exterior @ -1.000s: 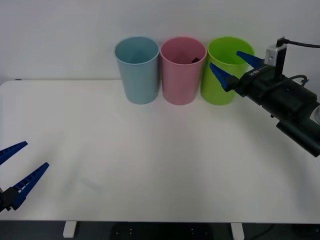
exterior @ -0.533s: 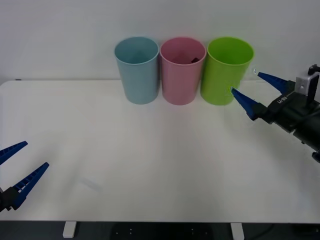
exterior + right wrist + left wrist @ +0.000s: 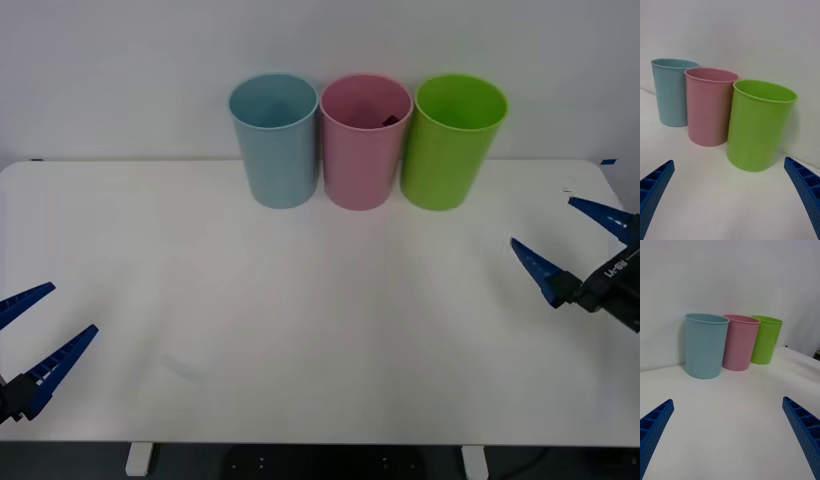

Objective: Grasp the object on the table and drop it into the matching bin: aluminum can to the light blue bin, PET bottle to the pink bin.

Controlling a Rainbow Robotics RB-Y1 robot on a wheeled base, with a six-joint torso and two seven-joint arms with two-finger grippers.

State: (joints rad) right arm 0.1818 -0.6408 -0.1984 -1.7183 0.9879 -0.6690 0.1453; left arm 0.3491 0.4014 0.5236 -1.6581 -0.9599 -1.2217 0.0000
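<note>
On table (image 3: 300,300): round tapered plastic pink bin (image 3: 365,140), dark piece inside.

I find no text I can read: small white lettering on my right gripper (image 3: 573,245), at three o'clock, is illegible.

I work in what looks like a plain lab or test room. In front of me is a wide white table (image 3: 300,330) with rounded corners, pushed against a bare white wall. Three plastic bins stand in a neat row at the far edge, touching or nearly touching: a light blue bin (image 3: 274,140), a pink bin (image 3: 365,141) and a lime green bin (image 3: 452,141). The surroundings are undecorated, like a staged trial setup.
</note>
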